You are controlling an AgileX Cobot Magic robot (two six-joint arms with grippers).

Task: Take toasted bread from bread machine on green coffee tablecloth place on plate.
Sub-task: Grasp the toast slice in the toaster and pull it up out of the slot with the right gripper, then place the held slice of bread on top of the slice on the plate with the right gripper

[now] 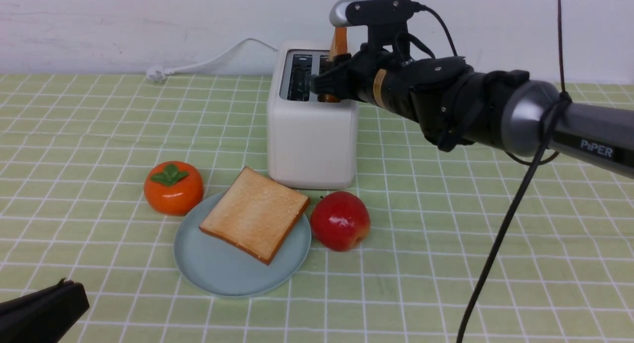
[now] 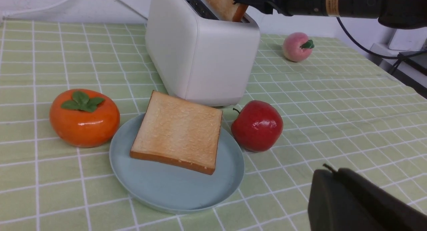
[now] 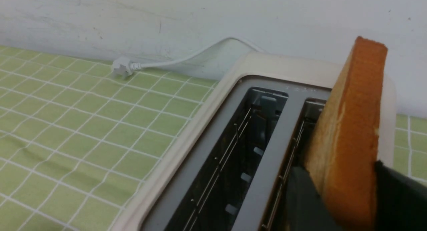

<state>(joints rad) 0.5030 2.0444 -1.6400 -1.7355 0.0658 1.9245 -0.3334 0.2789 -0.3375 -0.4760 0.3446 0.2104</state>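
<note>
Front view: the right end effector (image 1: 327, 83), on an arm (image 1: 597, 148) lettered "PiPER", is closing on a toast slice (image 1: 339, 43) standing in the bread machine (image 1: 312, 135), another slice (image 1: 255, 214) lying on the plate (image 1: 218, 273); left wrist view: left end effector (image 2: 330, 178) clenched; right wrist view: dark fingers (image 3: 400, 201) close around the upright slice.

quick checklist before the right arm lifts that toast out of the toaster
1. Right gripper closing on upright golden-brown toast slice: ok, a finger each side.
2. Slice clear of boxy cream-white toaster: not ok, lower part sits in the slot.
3. Room on round pale blue-grey plate: ok, near half bare; flat toast slice covers the far half.
4. Glossy red apple off the plate: ok, beside its right rim.
5. Left gripper out of the way: ok, shut, near left corner.
</note>
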